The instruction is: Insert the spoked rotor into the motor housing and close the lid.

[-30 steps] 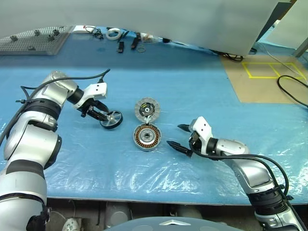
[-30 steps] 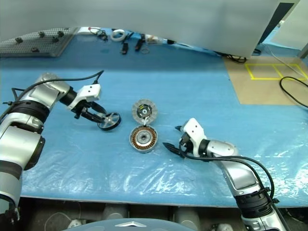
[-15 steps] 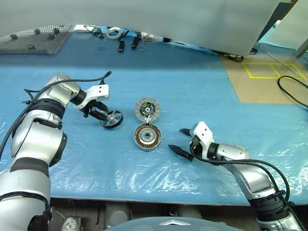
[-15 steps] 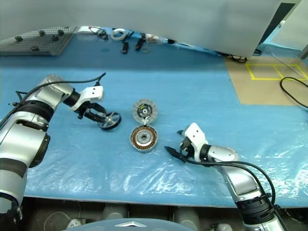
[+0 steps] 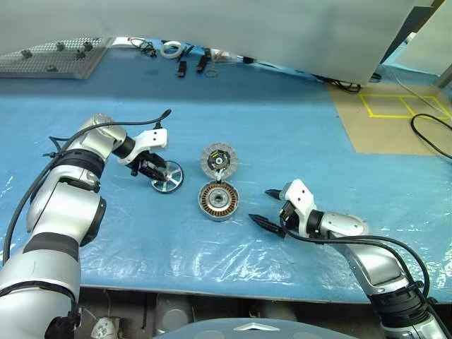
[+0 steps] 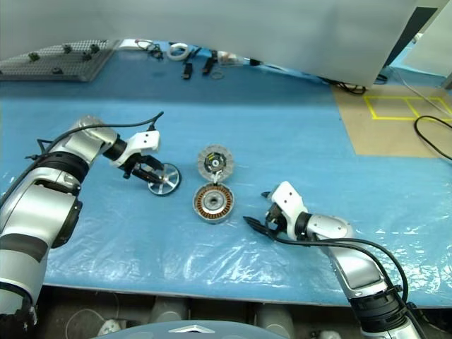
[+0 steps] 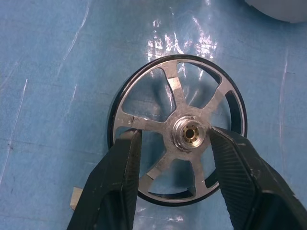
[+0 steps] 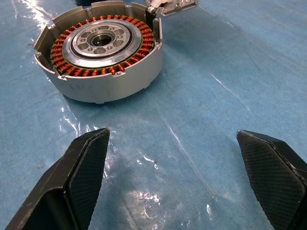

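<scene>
The spoked rotor [image 5: 167, 176], a dark-rimmed wheel with silver spokes and hub [image 7: 189, 134], sits low over the blue sheet left of centre. My left gripper [image 7: 175, 138] is shut on it, one finger at the rim and the other beside the hub. The motor housing [image 5: 217, 200], a silver cup with copper windings [image 8: 100, 52], stands at the table's middle. Just behind it lies the lid [image 5: 217, 159], ribbed face up. Off to the housing's right, my right gripper [image 5: 263, 206] is open and empty, pointing at the cup with bare sheet between.
A grey pegboard [image 5: 49, 60] lies at the far left. Small tools and a white ring [image 5: 168, 49] sit along the back edge under a grey panel. Brown flooring with yellow tape [image 5: 392, 116] and a black cable [image 5: 431, 131] are on the right.
My left gripper has sunk a little with the rotor and eased toward the housing. The head view has shifted slightly. The right gripper has stayed put and open.
</scene>
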### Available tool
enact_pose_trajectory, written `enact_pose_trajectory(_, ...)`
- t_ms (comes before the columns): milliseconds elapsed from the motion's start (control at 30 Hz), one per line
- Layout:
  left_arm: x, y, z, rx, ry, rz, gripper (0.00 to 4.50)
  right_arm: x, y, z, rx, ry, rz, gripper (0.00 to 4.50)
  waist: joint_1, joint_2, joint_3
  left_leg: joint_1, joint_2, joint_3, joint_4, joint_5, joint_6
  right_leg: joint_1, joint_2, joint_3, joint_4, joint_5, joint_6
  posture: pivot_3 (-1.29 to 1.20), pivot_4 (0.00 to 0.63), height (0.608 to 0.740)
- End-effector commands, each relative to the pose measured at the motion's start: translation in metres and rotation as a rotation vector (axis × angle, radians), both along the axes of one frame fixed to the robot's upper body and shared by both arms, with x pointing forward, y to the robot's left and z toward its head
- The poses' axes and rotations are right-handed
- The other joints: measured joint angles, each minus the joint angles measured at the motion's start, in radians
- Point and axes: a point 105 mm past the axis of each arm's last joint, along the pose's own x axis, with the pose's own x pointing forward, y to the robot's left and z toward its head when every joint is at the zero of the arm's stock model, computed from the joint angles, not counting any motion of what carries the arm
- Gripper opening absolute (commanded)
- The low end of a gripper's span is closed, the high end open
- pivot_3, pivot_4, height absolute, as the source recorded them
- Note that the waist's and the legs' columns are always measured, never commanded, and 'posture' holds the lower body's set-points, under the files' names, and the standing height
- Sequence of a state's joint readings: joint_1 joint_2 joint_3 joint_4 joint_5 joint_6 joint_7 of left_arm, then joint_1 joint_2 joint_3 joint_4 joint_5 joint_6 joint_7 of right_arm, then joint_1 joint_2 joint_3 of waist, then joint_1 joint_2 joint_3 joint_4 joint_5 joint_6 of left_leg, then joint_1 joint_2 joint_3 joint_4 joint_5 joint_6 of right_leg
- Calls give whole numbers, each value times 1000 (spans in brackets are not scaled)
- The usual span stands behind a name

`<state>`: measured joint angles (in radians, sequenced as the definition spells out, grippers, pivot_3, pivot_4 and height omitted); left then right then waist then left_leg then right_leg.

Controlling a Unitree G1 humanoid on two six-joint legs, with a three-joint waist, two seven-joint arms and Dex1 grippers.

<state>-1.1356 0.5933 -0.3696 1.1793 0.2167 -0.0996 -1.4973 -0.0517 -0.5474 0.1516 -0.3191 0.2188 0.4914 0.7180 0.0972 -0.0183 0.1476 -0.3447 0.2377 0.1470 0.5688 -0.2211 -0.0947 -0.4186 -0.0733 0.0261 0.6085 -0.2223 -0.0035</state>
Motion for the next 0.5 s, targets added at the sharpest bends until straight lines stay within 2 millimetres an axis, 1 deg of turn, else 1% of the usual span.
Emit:
enact_pose_trajectory(33, -5, 0, -4, -13, 40, -1, 2340, -2, 3, 10, 3, -41, 16, 4500, 0, 0, 0, 0, 0, 0, 0, 0, 0, 0, 0, 0, 0, 0, 0, 0, 150, 740)
enact_pose_trajectory(133, -8, 0, 1, -28, 65, -26, 2340, -2, 2, 9, -2, -40, 20, 4500, 0, 0, 0, 0, 0, 0, 0, 0, 0, 0, 0, 0, 0, 0, 0, 0, 150, 740)
enact_pose_trajectory(267, -8, 0, 10, -56, 84, -8, 2340, 1, 3, 8, -5, -42, 22, 4500, -1, 0, 0, 0, 0, 0, -1, 0, 0, 0, 0, 0, -1, 0, 0, 0, 150, 740)
enact_pose_trajectory(400, -7, 1, 8, -46, 67, -1, 2340, 2, 4, 7, -10, -42, 26, 4500, -1, 0, 1, -1, 0, 0, -2, 0, 0, 0, 0, -1, -2, 0, 0, 0, 150, 740)
enact_pose_trajectory(500, -5, -2, 7, -52, 46, 0, 2340, 1, 3, 5, -18, -39, 30, 4500, 0, 0, 1, -1, 0, 0, -2, 0, 0, 0, 0, -1, -2, 0, 0, 0, 150, 740)
